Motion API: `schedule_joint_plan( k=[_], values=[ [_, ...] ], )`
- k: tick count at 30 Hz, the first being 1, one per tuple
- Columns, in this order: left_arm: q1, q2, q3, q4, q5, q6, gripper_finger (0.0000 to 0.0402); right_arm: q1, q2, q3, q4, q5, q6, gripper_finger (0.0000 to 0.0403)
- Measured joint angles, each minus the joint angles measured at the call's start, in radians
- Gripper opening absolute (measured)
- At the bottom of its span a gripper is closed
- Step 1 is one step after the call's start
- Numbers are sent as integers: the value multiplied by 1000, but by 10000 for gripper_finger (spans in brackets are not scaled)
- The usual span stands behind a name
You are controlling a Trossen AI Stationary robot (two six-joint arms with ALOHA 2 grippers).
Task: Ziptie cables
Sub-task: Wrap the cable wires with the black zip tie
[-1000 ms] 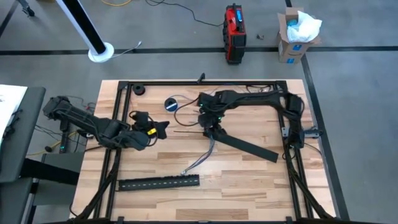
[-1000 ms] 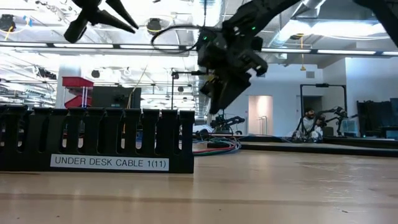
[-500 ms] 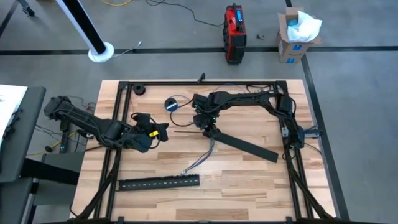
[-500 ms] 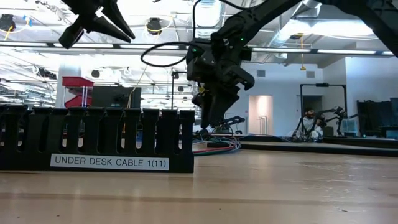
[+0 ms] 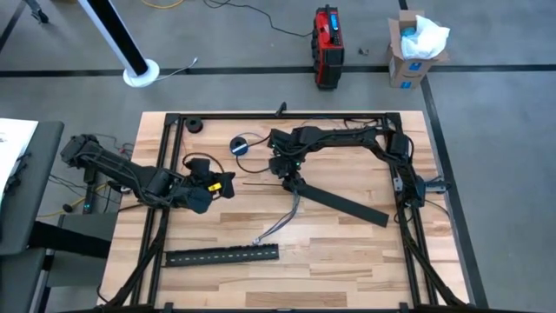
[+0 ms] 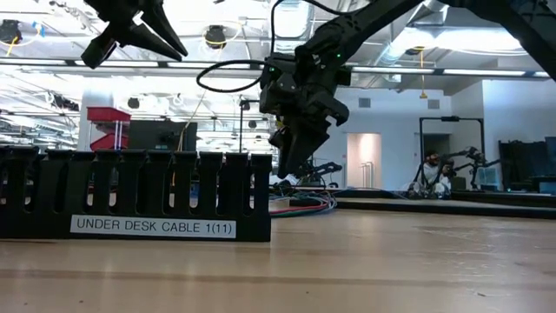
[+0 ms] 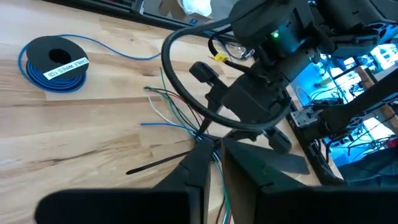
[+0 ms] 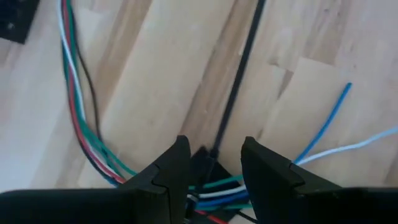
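Jaws of the right gripper (image 8: pixel 211 163) stand spread a little, one on each side of the bundle of cables (image 8: pixel 81 134), with the head of a thin black zip tie (image 8: pixel 239 81) lying in the gap between them; nothing is pinched yet as far as the right wrist view shows. In the high view this right gripper (image 5: pixel 290 180) is low over the middle of the desk (image 5: pixel 347 252), and the cables (image 5: pixel 280 222) trail from it toward seven o'clock, their loose coloured ends fanning out on the wood. The left gripper (image 5: pixel 221 180) waits at about nine o'clock from the right one, raised clear of the desk in the low view, its jaws (image 6: pixel 130 35) nearly closed and empty. My reading is that the step in hand is seating the tie around the bundle: the tie's tail runs out flat on the wood away from the wires, so the loop does not look closed. The next move likely calls for the right jaws to close on the tie head or the bundle to steady it, then for the left arm to come in, catch the slim tail and draw it through. The tail is thin and flat on the desk, so picking it up will need a low, precise approach. A blue wire spool (image 7: pixel 55 63) sits near eleven o'clock, well apart from the work.
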Motion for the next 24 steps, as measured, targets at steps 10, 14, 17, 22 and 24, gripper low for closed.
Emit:
schedule_joint_plan(
  k=[10,14,17,22,24],
  values=[
    [-1,0,0,-1,16,11,33,1,40,-1,3,2,-8,134],
    [-1,0,0,-1,18,12,33,-14,39,-1,-16,3,-4,134],
    [-1,0,0,-1,19,19,33,-17,38,-11,5,-2,1,134],
    [-1,0,0,-1,19,27,33,-17,39,-18,1,-1,-10,134],
    [-1,0,0,-1,19,27,33,-15,39,-18,2,-2,-11,134]
  ],
)
